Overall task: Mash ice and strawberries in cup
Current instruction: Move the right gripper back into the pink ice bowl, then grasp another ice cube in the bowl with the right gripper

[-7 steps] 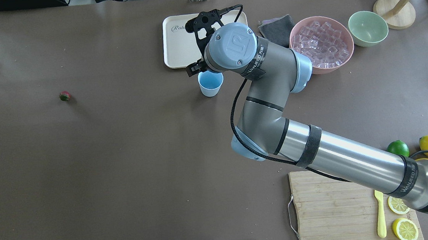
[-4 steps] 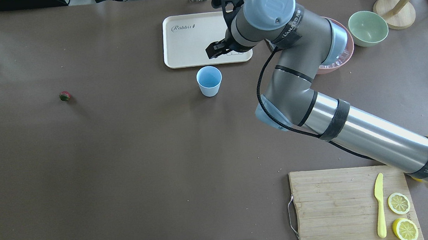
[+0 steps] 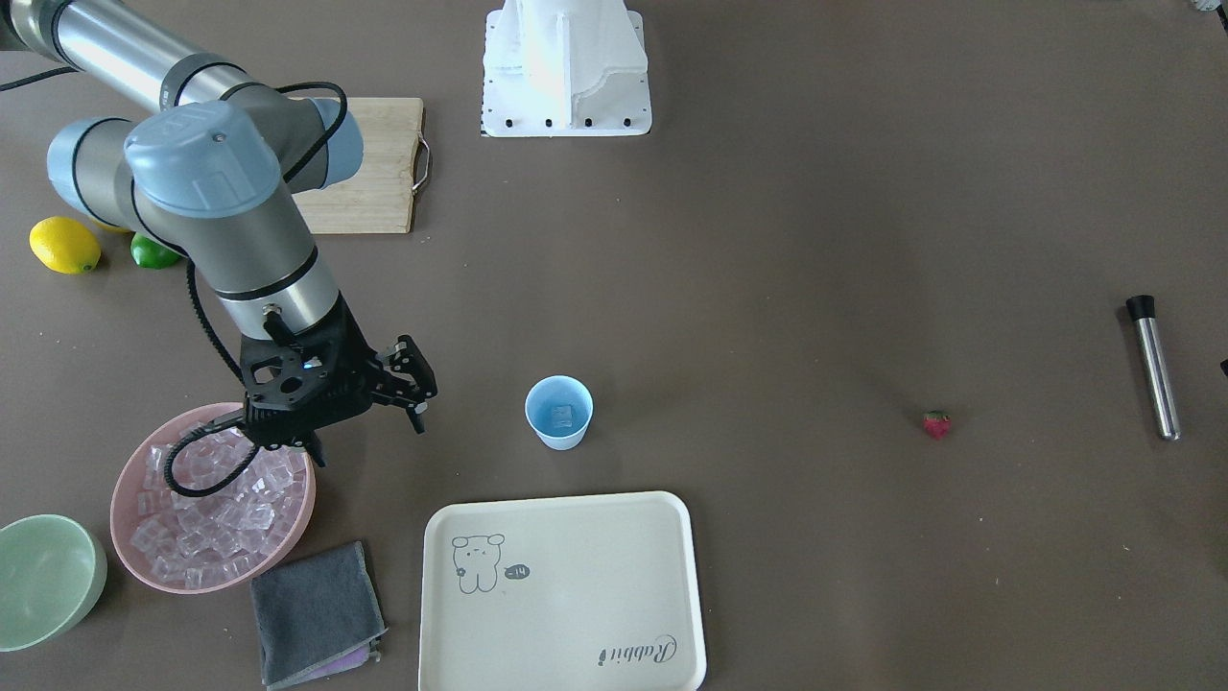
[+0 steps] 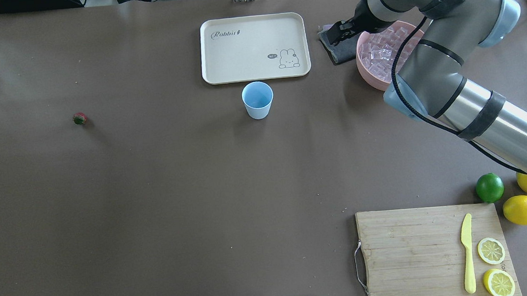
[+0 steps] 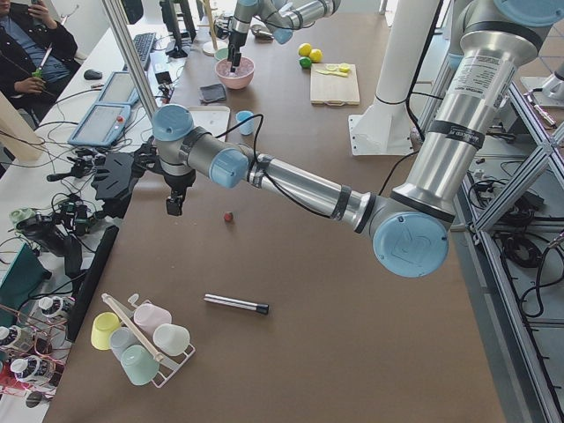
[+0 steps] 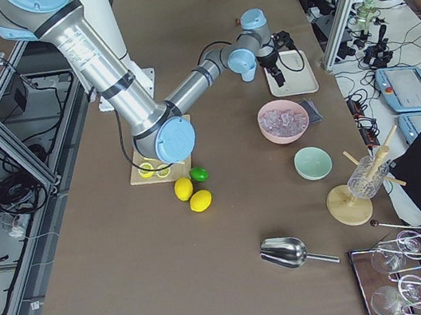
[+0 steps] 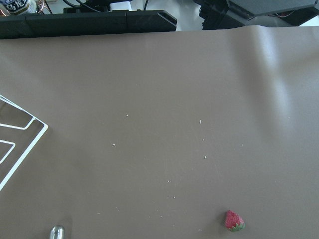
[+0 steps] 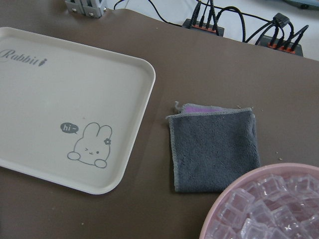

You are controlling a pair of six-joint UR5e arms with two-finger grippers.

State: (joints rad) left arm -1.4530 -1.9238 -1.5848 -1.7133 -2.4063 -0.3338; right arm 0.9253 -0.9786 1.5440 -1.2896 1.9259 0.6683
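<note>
Standing upright, mouth skyward, cup point(image 3: 558, 440) with one ice cube point(image 3: 561, 415) inside; right tool point(image 3: 369, 437) released, left tool point(image 5: 174, 210) empty, whether open or closed untellable.

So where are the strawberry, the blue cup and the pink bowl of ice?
strawberry point(image 3: 936, 424), front-facing view, red body.
blue cup point(image 4: 259, 112), overhead view, outer wall.
pink bowl point(image 3: 119, 518), front-facing view, left rim.

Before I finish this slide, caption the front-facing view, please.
Right gripper hangs beside the pink ice bowl; one ice cube in the blue cup, strawberry lies apart.
</note>
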